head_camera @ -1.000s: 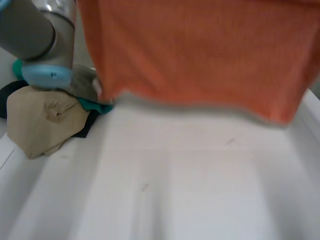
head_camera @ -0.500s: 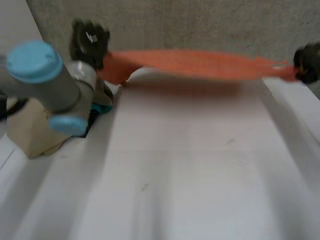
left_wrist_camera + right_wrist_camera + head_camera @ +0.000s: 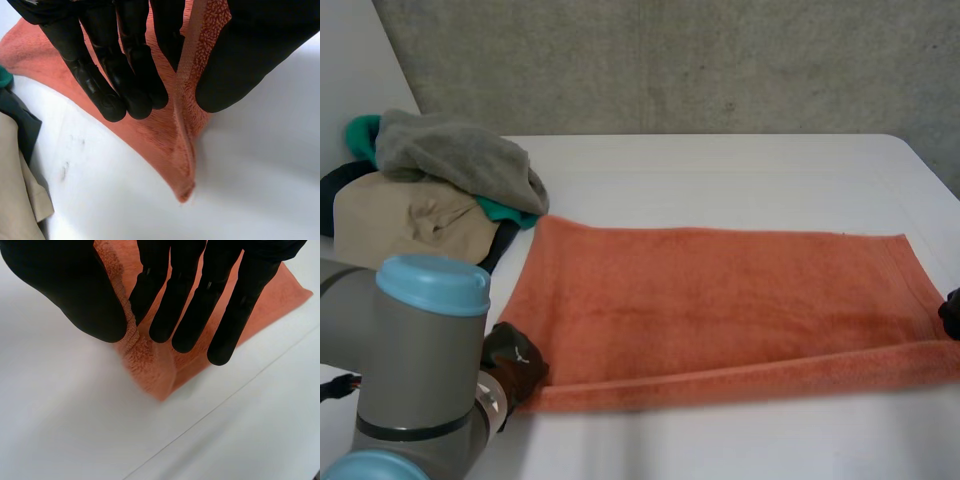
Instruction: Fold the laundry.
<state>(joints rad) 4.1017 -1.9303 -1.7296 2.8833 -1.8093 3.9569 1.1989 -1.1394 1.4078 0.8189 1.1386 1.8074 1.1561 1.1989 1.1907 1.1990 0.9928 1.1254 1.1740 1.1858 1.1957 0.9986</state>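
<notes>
Item: orange towel, spread flat across the white worktop; its near long edge is lifted into a low ridge.
Left hand: left hand at the towel's near left corner, with the hem pinched between the thumb and straight fingers.
Right hand: right hand at the near right corner, with the hem nipped the same way between thumb and fingers.
Pile: grey cloth on top of a beige garment, with teal cloth and dark cloth under them; at the worktop's far left, just beside the towel's far left corner.
Left arm: left arm, grey with a light-blue cap, near foreground.
</notes>
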